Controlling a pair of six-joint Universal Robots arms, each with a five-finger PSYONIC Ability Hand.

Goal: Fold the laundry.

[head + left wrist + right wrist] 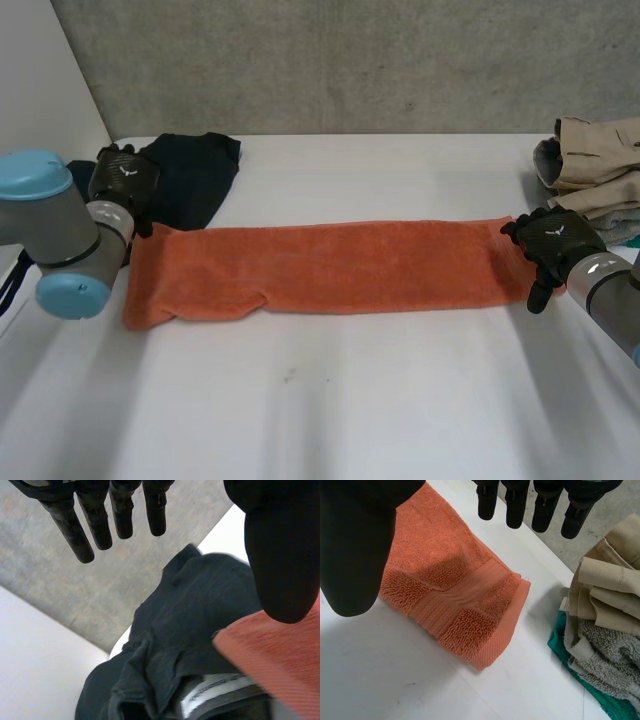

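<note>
An orange towel (330,267) lies folded into a long narrow strip across the middle of the white table (330,400). My left hand (122,180) hovers over the strip's far left corner, fingers (80,527) straight and open, thumb above the orange corner (277,655). My right hand (553,240) sits at the strip's right end. Its fingers (512,502) hang straight and open above the towel's short edge (480,630), holding nothing.
A dark navy garment (195,175) lies crumpled at the far left, just beyond my left hand, seen close under its palm (180,645). At the far right stands a pile of beige, grey and green laundry (595,170), close beside the towel's end (605,630).
</note>
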